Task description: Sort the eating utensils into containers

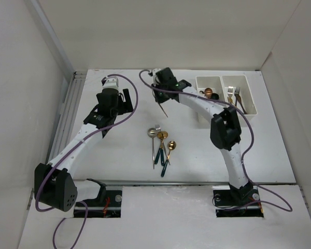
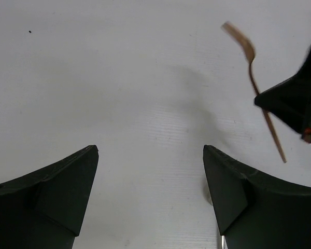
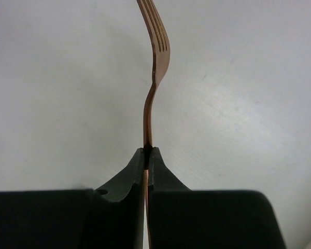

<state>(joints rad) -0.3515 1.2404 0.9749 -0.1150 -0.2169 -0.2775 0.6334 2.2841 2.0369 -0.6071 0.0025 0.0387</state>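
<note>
The right end effector (image 3: 146,154) pinches a thin, stiff copper fork (image 3: 159,52) by its handle; it is likely light and slippery. The left end effector (image 2: 150,151) is spread, empty.

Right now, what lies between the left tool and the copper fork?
Only bare table separates left tool and copper fork in the left wrist view; overhead, the left arm's purple cable loops there.

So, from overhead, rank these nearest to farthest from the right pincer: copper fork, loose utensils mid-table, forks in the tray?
1. Copper fork: gripped in the right pincer.
2. Loose utensils: centre of the view, toward the near edge.
3. Forks: far right, in the tray's right compartment.
</note>
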